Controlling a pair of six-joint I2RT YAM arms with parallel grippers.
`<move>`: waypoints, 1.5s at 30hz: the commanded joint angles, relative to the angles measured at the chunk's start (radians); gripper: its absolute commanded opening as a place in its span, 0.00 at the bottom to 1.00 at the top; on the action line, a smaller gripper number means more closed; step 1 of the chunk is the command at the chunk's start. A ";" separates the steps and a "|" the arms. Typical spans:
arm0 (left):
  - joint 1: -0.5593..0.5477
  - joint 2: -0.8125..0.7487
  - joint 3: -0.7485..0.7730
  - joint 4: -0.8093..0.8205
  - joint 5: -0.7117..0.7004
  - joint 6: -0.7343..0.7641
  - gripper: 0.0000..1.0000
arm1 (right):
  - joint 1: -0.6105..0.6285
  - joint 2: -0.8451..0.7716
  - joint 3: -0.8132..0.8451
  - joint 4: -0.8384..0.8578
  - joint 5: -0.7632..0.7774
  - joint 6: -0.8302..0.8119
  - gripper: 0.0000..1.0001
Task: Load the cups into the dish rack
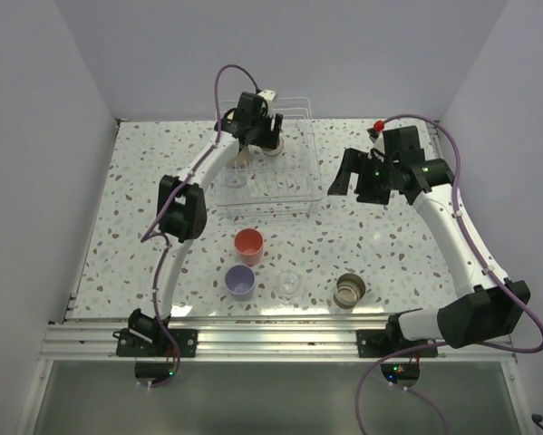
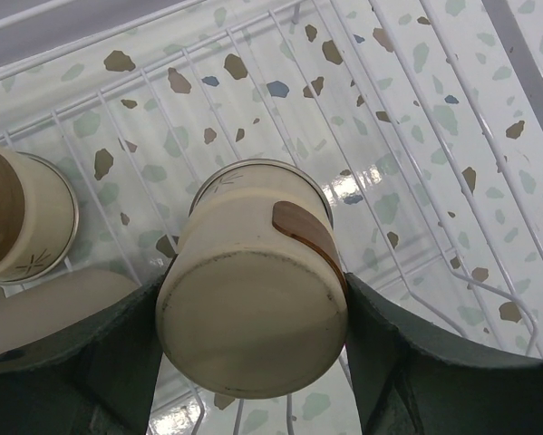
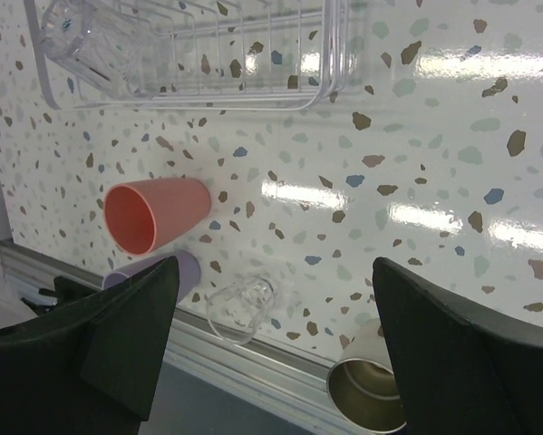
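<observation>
The white wire dish rack (image 1: 294, 195) stands at the table's far middle. My left gripper (image 1: 269, 145) hangs over its far end, opening around a tan brown-rimmed cup (image 2: 253, 313) turned upside down, its rim near the wires (image 2: 407, 136). Another tan cup (image 2: 26, 222) and a beige cup (image 2: 44, 313) sit beside it. A clear glass (image 1: 237, 179) lies in the rack's near part. On the table stand a coral-red cup (image 1: 248, 245), a lavender cup (image 1: 240, 281), a clear glass (image 1: 289, 284) and a tan cup (image 1: 350, 290). My right gripper (image 1: 357, 177) hovers open and empty, right of the rack.
In the right wrist view the coral-red cup (image 3: 153, 213), lavender cup (image 3: 188, 269), clear glass (image 3: 242, 308) and tan cup (image 3: 371, 385) line the table's near edge by the metal rail (image 3: 280, 381). Walls enclose the table on three sides.
</observation>
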 commanded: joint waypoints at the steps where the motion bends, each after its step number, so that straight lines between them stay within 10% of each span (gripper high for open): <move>1: -0.007 0.005 -0.001 0.019 0.020 0.022 0.75 | 0.001 -0.002 -0.007 -0.004 0.016 -0.022 0.90; 12: -0.010 -0.015 0.005 0.036 0.060 -0.016 1.00 | 0.000 -0.013 -0.020 -0.006 0.018 -0.025 0.90; 32: -0.025 -0.265 -0.059 0.111 0.000 -0.049 1.00 | 0.168 0.001 -0.031 -0.182 0.176 -0.125 0.90; 45: -0.126 -0.627 -0.467 0.010 0.021 0.074 0.99 | 0.273 -0.019 -0.036 -0.217 0.314 -0.053 0.87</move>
